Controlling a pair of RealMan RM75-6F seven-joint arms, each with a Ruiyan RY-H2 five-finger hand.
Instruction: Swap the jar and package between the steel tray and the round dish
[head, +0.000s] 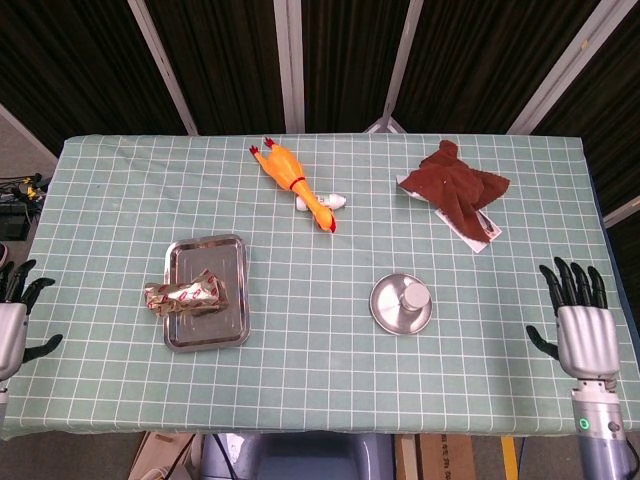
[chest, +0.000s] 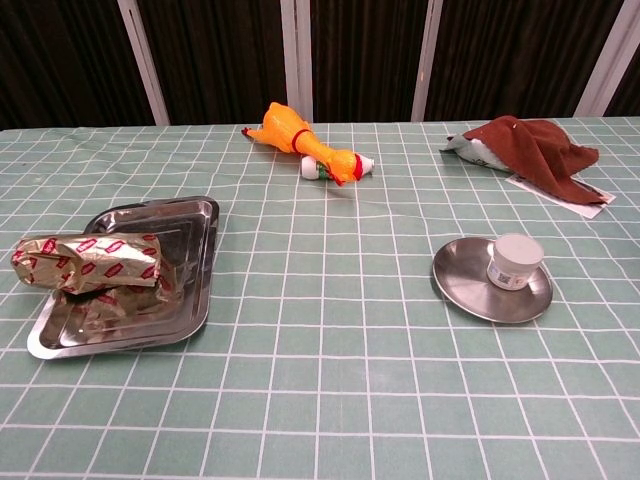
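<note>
Steel tray (head: 232, 250) holding package (head: 185, 294), jar (chest: 513, 261) on round dish (chest: 461, 284), left hand (head: 10, 325) and right hand (head: 581, 325) spread, empty

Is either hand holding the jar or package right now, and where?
Neither. Left hand and right hand are open; jar, package lie ungripped.

No text can be read. The gold foil package (chest: 88, 262) carries red label patches and the small white jar (chest: 515, 262) a label, both too small to read.
</note>
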